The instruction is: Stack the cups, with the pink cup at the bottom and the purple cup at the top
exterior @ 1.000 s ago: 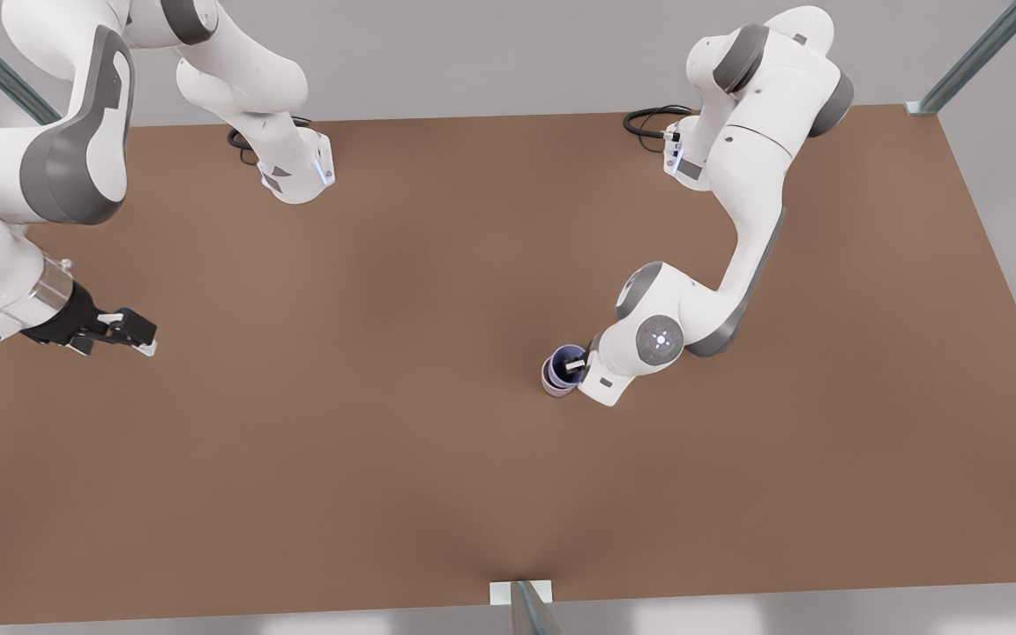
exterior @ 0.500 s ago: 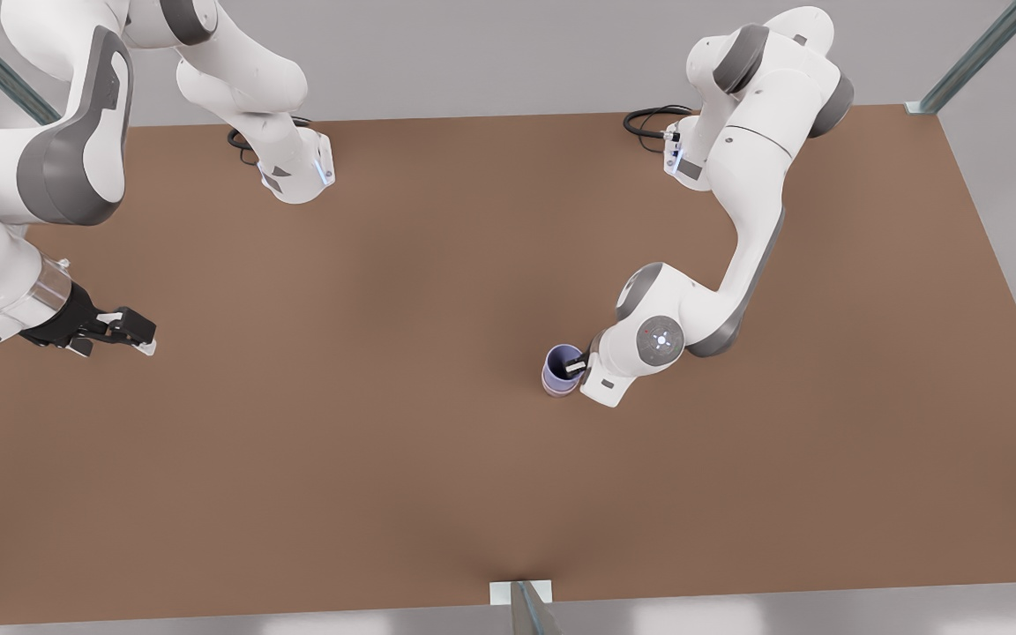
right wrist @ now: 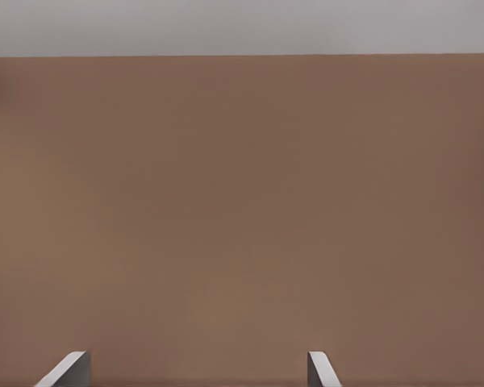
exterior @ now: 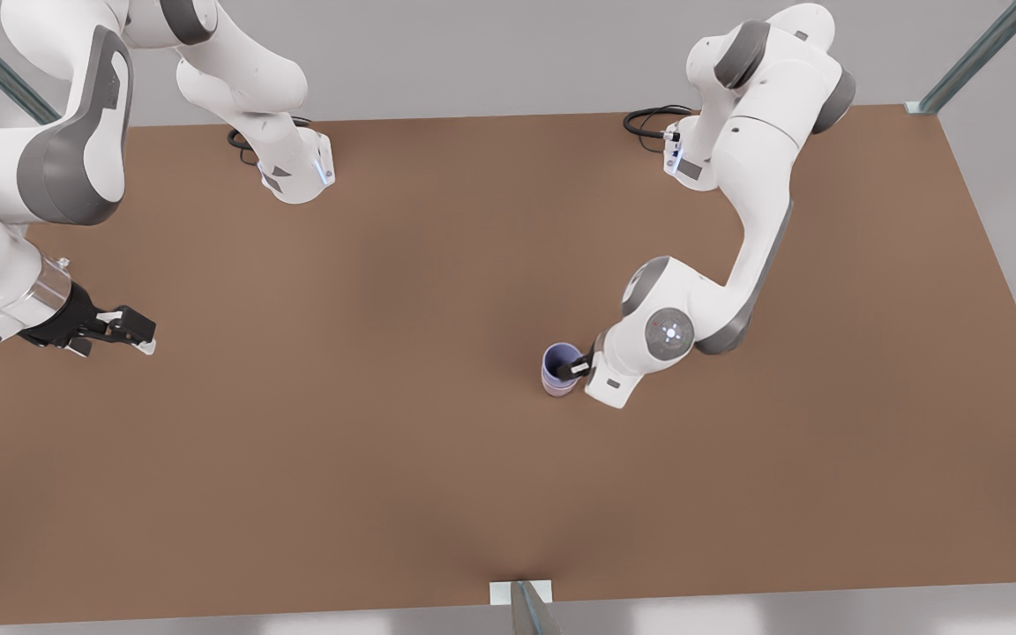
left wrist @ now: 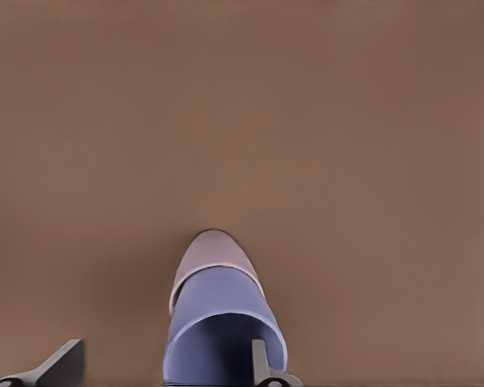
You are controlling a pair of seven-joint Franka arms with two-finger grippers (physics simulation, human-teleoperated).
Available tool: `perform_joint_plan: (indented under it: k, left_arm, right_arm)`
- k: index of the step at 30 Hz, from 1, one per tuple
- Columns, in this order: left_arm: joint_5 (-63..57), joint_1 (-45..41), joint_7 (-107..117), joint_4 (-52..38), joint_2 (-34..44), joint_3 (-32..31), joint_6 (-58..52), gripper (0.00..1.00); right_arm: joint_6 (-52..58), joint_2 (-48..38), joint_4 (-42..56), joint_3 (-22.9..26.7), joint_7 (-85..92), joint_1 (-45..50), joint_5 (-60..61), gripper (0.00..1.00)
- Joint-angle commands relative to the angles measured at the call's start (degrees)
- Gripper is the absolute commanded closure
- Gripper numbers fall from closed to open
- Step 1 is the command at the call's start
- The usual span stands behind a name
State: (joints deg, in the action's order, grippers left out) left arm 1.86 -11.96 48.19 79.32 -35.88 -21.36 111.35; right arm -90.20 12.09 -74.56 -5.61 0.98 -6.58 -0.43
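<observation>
One brown table (exterior: 384, 423) carries everything here, and two white arms rise from bases at its far edge. A black cable (exterior: 649, 119) loops by the base on the front view's right, and another (exterior: 239, 139) by the base on the left.

The left gripper (exterior: 580, 365) belongs to the arm on the front view's right, bent low over the middle of the table. Its fingers are spread wide and grip nothing: one finger (left wrist: 262, 367) hangs inside the mouth of the purple cup (left wrist: 222, 322), the other (left wrist: 60, 363) stands well clear outside the wall. So the cup's rim lies between the two fingers, with a gap to each side.

The right gripper (exterior: 133, 333) waits over the table's edge on the front view's left, its fingers (right wrist: 73, 367) also parted wide over bare wood, well apart from the cups.

There are two cups. The purple cup (exterior: 559, 363) sits nested upright in the pink cup (left wrist: 214, 254), whose pale band shows just below the purple rim and beyond the fingertips. Nothing else stands near the stack.
</observation>
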Motion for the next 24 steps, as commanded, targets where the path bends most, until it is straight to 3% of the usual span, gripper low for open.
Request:
perform_joint_plan:
  k: [1, 9, 14, 19, 24]
  left_arm:
    - [-3.52, 0.09, 1.03, -2.6, 0.9, -0.08, -8.08, 0.0]
    - [-3.88, 0.27, -12.15, -4.79, 5.82, 3.61, -16.43, 0.0]
    - [-6.68, 0.27, -28.85, -4.79, 12.24, 12.31, -21.18, 0.0]
    - [-10.29, 2.29, -42.38, -5.85, 18.48, 12.13, -21.09, 0.0]
    - [-10.12, 4.58, -50.91, 1.18, 27.53, 11.26, -20.48, 0.0]
  right_arm:
    - [0.03, -0.05, 0.03, -0.01, 0.69, -0.02, 0.17, 0.0]
    - [0.03, -0.13, 0.03, 0.08, 0.69, -0.02, -0.19, 0.0]
    - [0.11, -0.22, 0.03, -0.01, 0.69, -0.02, -0.19, 0.0]
    - [-0.06, -0.05, 0.03, 0.08, 0.69, -0.1, -0.19, 0.0]
    - [-0.06, -0.05, 0.03, 0.08, 0.69, -0.02, -0.1, 0.0]
